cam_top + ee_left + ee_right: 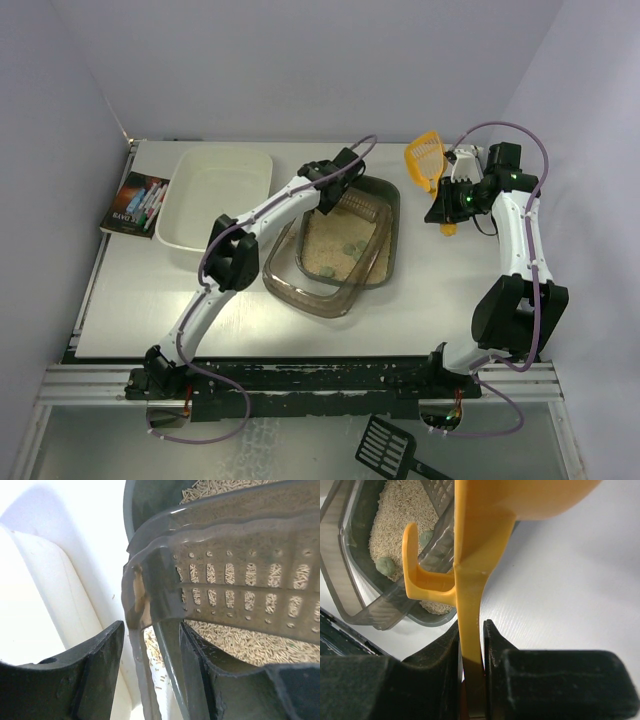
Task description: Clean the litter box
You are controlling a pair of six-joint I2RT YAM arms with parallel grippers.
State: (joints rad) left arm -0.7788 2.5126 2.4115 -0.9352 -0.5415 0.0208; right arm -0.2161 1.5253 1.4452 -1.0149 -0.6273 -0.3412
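Top external: litter box mid-table; left gripper, jaws parted, astride its far-left rim corner; right gripper clamps scoop handle. Box likely stiff, slick, litter-heavy; rim lip is the hold.

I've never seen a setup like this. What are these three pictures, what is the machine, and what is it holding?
It is two robot arms bolted to the near edge of a table. The wide picture comes from a camera above and behind them. The other two come from cameras on the wrists, each showing its own black jaws. In the middle sits the litter box, with beige litter and grey-green lumps. The left arm reaches to it, jaws open around the rim of a slotted sifting tray. The right arm has jaws shut on the handle of a yellow scoop, beside the box. Also there: a white tub, what looks like a pack of pens, and a black scoop below the table's near edge.
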